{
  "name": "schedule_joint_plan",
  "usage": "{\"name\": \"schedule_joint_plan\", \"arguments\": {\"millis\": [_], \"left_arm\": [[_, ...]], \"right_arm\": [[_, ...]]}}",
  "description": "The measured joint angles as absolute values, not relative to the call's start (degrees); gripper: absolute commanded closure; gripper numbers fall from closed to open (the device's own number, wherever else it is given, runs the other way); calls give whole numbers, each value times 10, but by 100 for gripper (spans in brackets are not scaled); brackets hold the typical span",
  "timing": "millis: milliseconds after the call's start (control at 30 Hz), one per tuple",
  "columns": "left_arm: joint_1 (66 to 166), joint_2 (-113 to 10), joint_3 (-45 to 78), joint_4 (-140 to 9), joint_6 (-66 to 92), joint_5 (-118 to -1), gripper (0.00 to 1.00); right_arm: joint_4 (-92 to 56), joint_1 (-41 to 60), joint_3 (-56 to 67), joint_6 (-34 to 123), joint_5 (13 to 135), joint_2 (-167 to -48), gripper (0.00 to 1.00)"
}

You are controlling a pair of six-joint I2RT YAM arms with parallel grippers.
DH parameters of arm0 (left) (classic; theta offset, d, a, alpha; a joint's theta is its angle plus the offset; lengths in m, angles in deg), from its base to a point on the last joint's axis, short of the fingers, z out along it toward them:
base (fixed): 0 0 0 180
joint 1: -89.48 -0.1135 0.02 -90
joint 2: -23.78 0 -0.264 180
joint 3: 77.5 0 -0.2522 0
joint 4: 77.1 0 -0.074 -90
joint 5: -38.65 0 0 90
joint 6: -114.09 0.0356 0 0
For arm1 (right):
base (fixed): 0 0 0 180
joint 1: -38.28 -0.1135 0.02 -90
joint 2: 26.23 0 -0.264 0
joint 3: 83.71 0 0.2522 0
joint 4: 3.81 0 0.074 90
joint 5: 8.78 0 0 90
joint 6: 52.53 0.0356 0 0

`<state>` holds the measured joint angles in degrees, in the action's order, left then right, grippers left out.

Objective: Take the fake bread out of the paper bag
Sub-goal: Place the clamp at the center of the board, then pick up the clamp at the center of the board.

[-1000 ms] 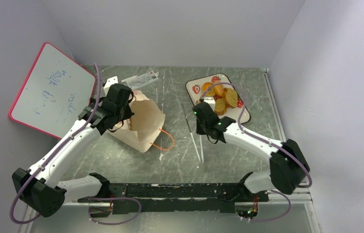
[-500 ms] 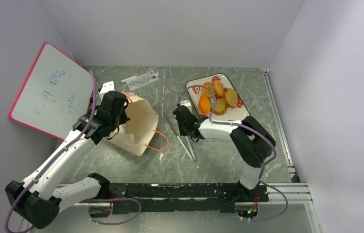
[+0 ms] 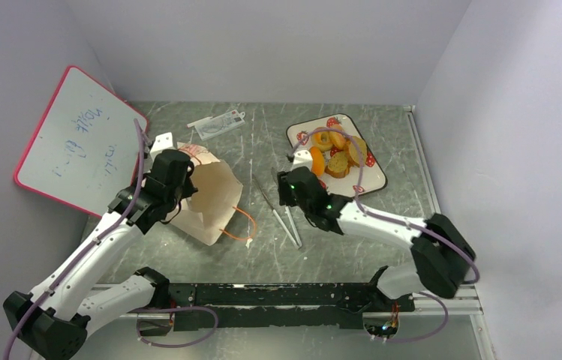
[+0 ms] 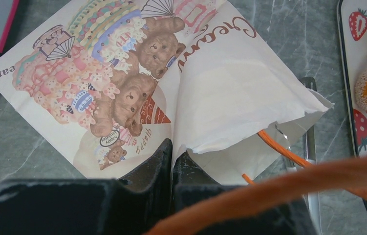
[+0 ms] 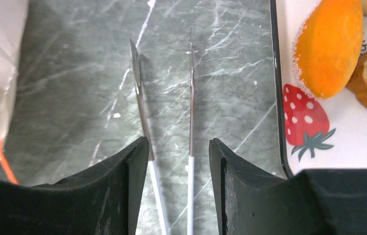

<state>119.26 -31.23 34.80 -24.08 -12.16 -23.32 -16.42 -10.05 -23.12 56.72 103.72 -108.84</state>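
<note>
- Two arms work over the marbled table (image 3: 262,150). The left gripper (image 4: 172,152) has its jaws pinched tight on a folded edge of the paper bag (image 4: 230,93), which lies on its side with its mouth turned toward the centre.
- The right gripper (image 5: 179,147) hangs with jaws apart and empty above thin metal tweezers (image 5: 190,98), which lie between the bag and the strawberry-printed tray (image 3: 374,178).
- Fake bread (image 3: 335,154) sits piled on that tray. Whether any piece is inside the bag cannot be told.
- Done well, the left pinch lifts the edge so the mouth gapes, and the right fingers enter low, clear of the orange cord handle (image 4: 318,177) and the tweezers.
</note>
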Motion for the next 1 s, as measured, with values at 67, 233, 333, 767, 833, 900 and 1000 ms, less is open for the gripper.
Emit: {"name": "schedule_joint_plan", "arguments": {"millis": [67,233,333,767,833,900,1000], "left_arm": [[1193,-304,353,-244,-122,-233,93],[1192,-302,356,-247,-124,-238,93],[1192,-299,356,-249,-124,-243,93],[1192,-296,355,-249,-123,-261,93],[1192,-294,355,-249,-123,-261,93],[1192,-289,355,-248,-123,-262,93],[1192,-287,355,-247,-123,-264,93]], "right_arm": [[-134,-106,-271,589,1039,-1044,63],[-80,-104,-356,664,1041,-1004,57],[-73,-102,-373,680,1015,-1003,23],[20,-188,-443,626,1073,-1040,4],[37,-207,-453,618,1095,-1070,4],[57,-223,-462,611,1120,-1092,4],[90,-234,-465,603,1159,-1124,5]]}}
